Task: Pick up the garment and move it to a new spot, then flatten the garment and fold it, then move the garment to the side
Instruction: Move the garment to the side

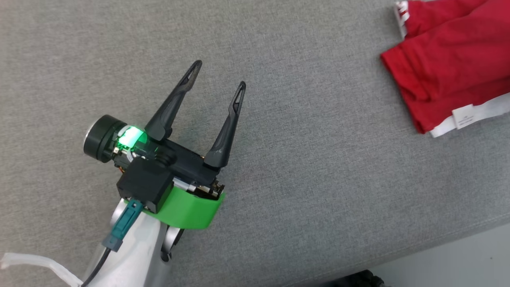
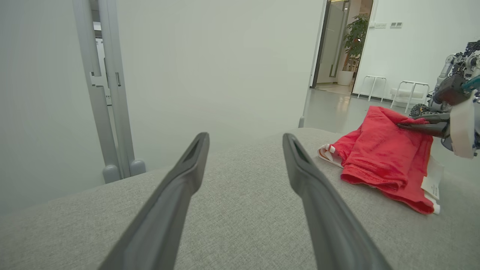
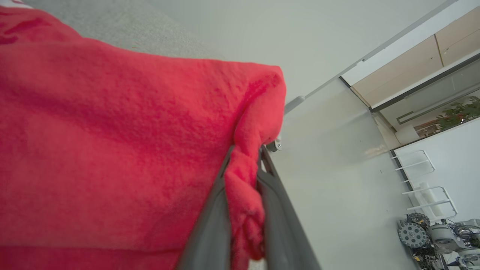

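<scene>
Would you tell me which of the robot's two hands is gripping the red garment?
The right hand, shut on a fold of the red fabric garment; the left hand hangs open over the grey cloth surface.

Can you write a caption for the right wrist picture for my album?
The right end effector pinches a bunched fold of the red garment.

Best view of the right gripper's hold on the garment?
Right wrist view: right gripper pinches a garment fold, close up. Left wrist view shows it small, side-on; head view, part of the garment.
</scene>
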Available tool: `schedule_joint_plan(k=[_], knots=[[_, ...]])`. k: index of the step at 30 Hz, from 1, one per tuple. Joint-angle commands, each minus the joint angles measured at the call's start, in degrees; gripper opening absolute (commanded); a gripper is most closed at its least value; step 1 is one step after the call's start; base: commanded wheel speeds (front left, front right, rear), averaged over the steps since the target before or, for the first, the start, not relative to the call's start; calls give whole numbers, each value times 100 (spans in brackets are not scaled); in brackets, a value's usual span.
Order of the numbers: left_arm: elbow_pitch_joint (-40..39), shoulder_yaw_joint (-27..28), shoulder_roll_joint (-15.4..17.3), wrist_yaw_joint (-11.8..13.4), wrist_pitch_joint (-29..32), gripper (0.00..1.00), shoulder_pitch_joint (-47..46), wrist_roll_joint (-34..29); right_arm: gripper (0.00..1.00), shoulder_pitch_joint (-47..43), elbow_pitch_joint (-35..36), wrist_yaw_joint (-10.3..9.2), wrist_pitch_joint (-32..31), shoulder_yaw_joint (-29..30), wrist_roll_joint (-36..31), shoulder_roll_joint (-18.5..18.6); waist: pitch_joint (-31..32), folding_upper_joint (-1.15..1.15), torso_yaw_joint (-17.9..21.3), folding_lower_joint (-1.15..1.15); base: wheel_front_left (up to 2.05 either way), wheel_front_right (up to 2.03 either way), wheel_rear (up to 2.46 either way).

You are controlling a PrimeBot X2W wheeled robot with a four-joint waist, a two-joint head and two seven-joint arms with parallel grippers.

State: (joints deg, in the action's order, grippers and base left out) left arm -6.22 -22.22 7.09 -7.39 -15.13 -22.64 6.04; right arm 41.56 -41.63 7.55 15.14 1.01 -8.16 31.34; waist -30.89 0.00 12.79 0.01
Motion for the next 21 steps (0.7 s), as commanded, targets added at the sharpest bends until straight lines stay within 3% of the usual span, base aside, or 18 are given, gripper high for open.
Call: schedule_joint_plan(k=[1,9,11,12,17,21], knots=[[-57,1,76,-11,0,100,-106,18,0,139,-55,-13,-1,67,-96,56,-262,0,124,-1,0,0,0],[-125,26,115,-11,0,100,-194,87,0,413,-392,-13,-1,689,-475,93,-407,0,-47,-1,0,0,0],[-129,40,69,-11,0,100,-178,99,49,441,-345,-13,-1,917,-586,102,-406,0,-86,-1,0,0,0],[-122,32,52,-11,0,100,-172,110,100,420,-336,-13,-1,1060,-653,80,-389,0,-113,-1,0,0,0],[-41,86,-23,-11,1,100,-98,168,100,267,-93,-13,-1,1407,-916,-162,-163,0,-211,-1,0,0,0],[42,191,-107,-10,1,100,21,223,100,92,391,-13,-1,1337,-906,-501,186,0,-258,-1,0,0,0]])
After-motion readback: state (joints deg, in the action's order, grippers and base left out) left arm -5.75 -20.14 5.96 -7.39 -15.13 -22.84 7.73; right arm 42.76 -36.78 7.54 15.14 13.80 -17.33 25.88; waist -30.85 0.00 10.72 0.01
